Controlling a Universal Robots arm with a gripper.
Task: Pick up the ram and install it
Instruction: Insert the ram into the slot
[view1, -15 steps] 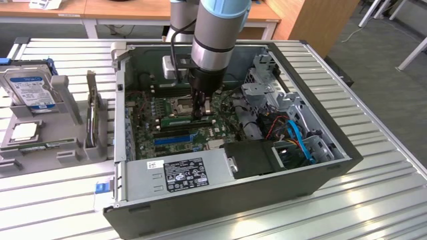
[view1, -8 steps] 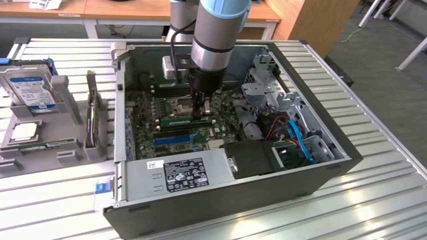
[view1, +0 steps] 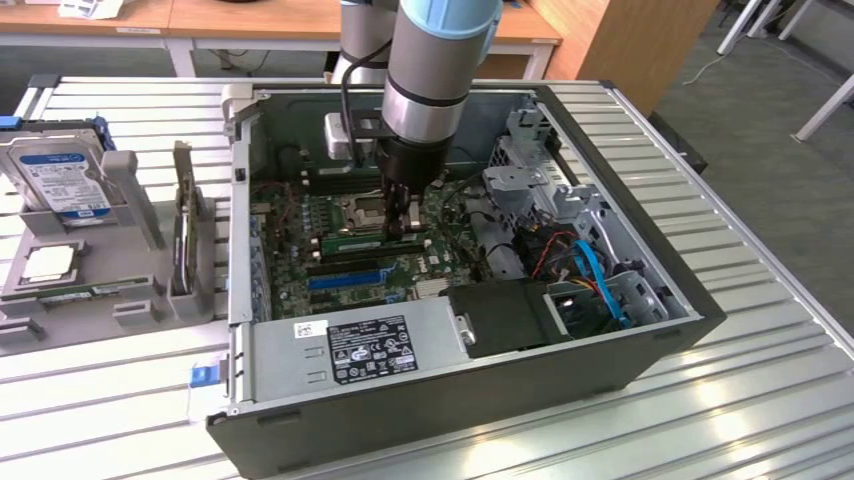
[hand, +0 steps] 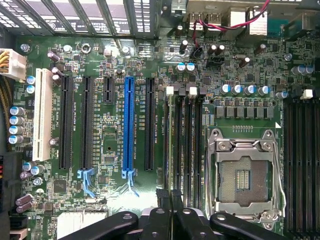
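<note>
- Green ram (view1: 354, 240) stands on edge along a memory slot of the motherboard (view1: 296, 225), between the CPU socket (view1: 366, 209) and the darker slots nearer the power supply (view1: 363, 346).
- Its end toward the exterior view's right meets the claw (view1: 403, 232), which reaches straight down into the open computer case (view1: 561, 385).
- In the wrist view the claw (hand: 168, 196) has its black fingertips (hand: 161, 194) drawn almost together over the end of the memory slots (hand: 182, 140); I cannot tell whether they pinch the stick.
- The case lies on a ribbed metal counter (view1: 761, 400), with a hard drive (view1: 60, 180) in a holder right beside it.
</note>
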